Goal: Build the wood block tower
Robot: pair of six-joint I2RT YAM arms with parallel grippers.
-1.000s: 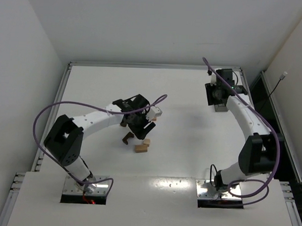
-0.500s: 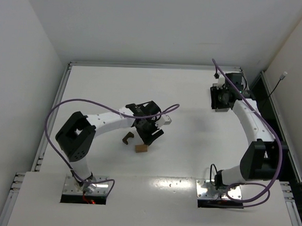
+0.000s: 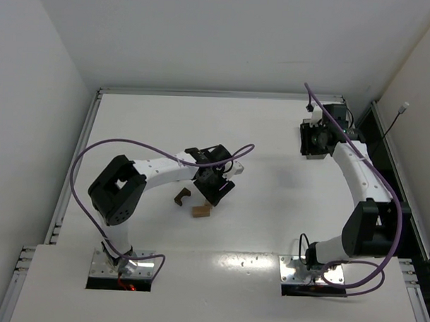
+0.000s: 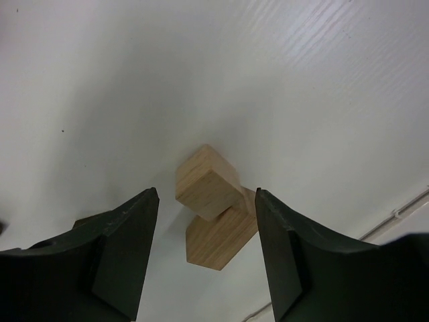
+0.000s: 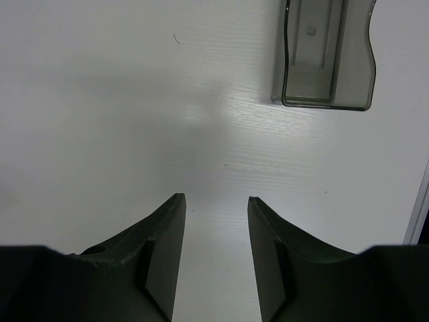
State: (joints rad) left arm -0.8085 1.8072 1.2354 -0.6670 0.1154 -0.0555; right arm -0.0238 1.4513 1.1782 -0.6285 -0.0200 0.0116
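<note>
Your left gripper (image 4: 206, 194) hangs open, empty, over the tan cube (image 4: 208, 182) touching a tan block (image 4: 221, 240), notched piece (image 3: 183, 196) beside; your right gripper (image 5: 213, 201), open and empty, hovers by the plastic bin (image 5: 326, 54) at the edge of the table (image 3: 271, 170).

Top view bright, even, soft overhead light; white table (image 3: 271, 184) close to blown out, only faint, diffuse shadows. Small glare specks on near ledge (image 3: 254, 262). Slight wide-angle bend at the edges. Left wrist cam: grey falloff upper left, brighter twd the right; tan blocks (image 4: 208, 184) sharp w/ a soft shadow just beside; left fingers (image 4: 114, 261) dark, little detail. Right wrist cam: broad soft shadow across mid-frame, right fingers (image 5: 157, 261) underexposed, translucent bin (image 5: 325, 54) crisp.
</note>
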